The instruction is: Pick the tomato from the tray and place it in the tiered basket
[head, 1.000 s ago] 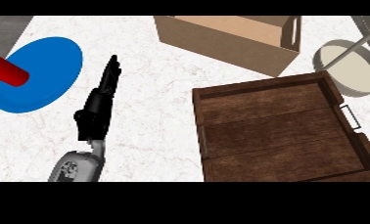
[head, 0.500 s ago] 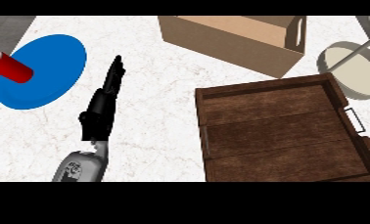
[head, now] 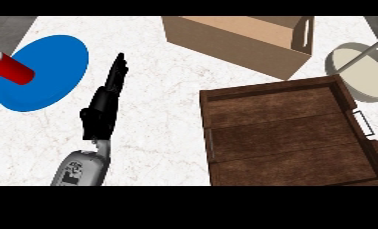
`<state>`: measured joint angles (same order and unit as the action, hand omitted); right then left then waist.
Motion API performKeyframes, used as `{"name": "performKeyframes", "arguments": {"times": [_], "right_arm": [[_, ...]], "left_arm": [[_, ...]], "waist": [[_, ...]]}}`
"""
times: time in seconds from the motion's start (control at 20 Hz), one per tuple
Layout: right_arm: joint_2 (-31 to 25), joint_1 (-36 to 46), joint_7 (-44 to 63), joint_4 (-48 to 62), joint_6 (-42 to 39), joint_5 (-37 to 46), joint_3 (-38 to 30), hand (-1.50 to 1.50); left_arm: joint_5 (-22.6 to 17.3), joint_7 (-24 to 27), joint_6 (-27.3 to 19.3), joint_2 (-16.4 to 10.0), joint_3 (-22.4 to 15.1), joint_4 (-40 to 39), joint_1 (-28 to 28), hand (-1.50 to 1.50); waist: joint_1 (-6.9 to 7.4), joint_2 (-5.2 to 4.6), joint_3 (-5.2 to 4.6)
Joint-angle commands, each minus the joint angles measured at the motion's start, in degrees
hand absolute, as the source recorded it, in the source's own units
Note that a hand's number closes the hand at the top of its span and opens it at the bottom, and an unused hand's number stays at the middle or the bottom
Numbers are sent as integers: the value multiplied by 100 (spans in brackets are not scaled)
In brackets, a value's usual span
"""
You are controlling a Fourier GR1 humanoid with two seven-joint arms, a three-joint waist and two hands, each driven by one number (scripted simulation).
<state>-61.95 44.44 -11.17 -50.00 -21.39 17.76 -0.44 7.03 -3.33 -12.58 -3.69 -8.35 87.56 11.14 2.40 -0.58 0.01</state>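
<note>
A dark wooden tray (head: 288,133) fills the lower right of the head view; its inside shows bare wood and no tomato is visible anywhere. At the right edge stands the pale round tiered basket (head: 356,70) with a metal handle, partly cut off by the frame. My left hand (head: 103,105) rests edge-on over the counter left of centre, fingers straight and pointing away from me, holding nothing. It lies well left of the tray. My right hand does not show.
A blue plate (head: 44,73) sits at the far left with a red cylinder (head: 15,70) lying on its left side. A tan cardboard box (head: 240,40) stands at the back, just beyond the tray. White marble counter (head: 159,113) separates hand and tray.
The whole view has slid slightly: box and tray drift right and down in the frame, the plate right and up. My left hand stays straight and open, shifted a little rightward.
</note>
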Motion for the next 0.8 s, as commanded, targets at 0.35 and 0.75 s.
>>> {"name": "performKeyframes", "arguments": {"times": [0.35, 0.75], "right_arm": [[366, 970, -191, 1940, -459, -723, -1013, -150], [-546, 1009, -13, 3373, -504, -1028, -1811, -150]], "left_arm": [[-121, 150, 167, -107, 134, 107, -209, 0], [103, 103, -77, 99, 13, 59, -73, 0]], "waist": [[-85, 12, 5], [-100, -35, 22]]}}
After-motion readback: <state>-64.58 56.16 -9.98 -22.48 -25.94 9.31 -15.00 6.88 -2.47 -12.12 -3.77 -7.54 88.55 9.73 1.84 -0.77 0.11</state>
